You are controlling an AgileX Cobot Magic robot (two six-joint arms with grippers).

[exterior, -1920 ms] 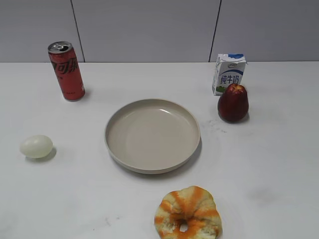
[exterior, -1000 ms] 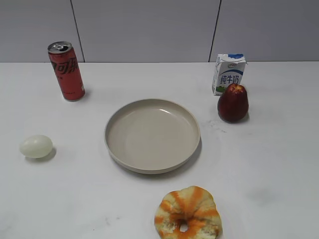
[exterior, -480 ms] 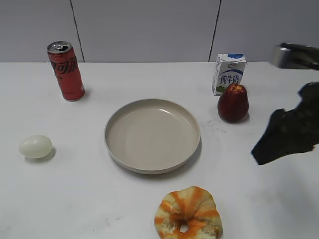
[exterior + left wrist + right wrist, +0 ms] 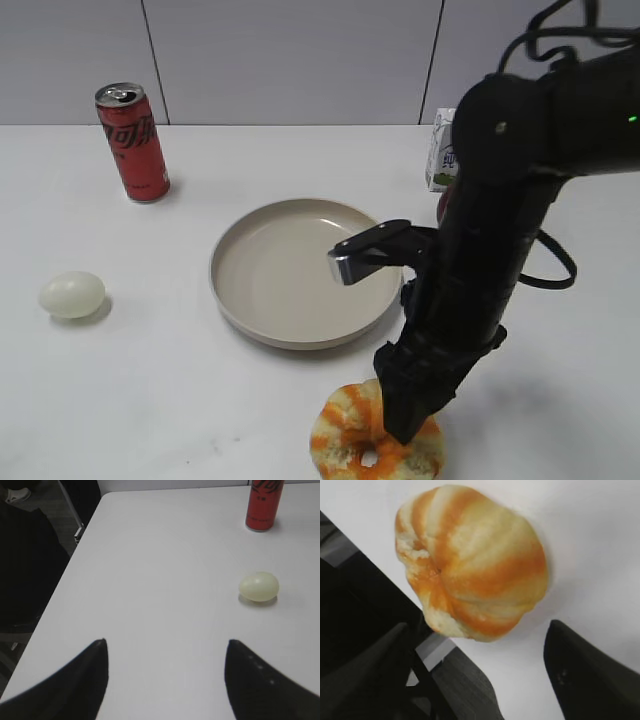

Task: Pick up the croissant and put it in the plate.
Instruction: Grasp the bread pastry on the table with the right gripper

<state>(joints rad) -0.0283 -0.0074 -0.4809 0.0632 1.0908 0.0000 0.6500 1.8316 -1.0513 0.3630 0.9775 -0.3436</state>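
The croissant [image 4: 345,438], a lumpy cream ring with orange stripes, lies at the table's front edge, just in front of the plate [image 4: 224,298]. My right gripper [image 4: 405,428] has come down onto its right side, and the arm hides part of it. In the right wrist view the croissant [image 4: 470,560] lies just ahead of the open jaws [image 4: 477,627], which touch nothing. The round beige plate is empty. My left gripper [image 4: 166,641] is open and empty over bare table and does not show in the exterior view.
A red cola can [image 4: 132,142] stands at the back left and a pale egg [image 4: 72,295] lies at the left; both show in the left wrist view, the can [image 4: 263,505] and the egg [image 4: 258,586]. A milk carton [image 4: 442,150] is partly hidden behind my right arm.
My right arm has swung in from the right edge and dropped over the croissant. It now covers the red apple and part of the milk carton. The objects have not moved.
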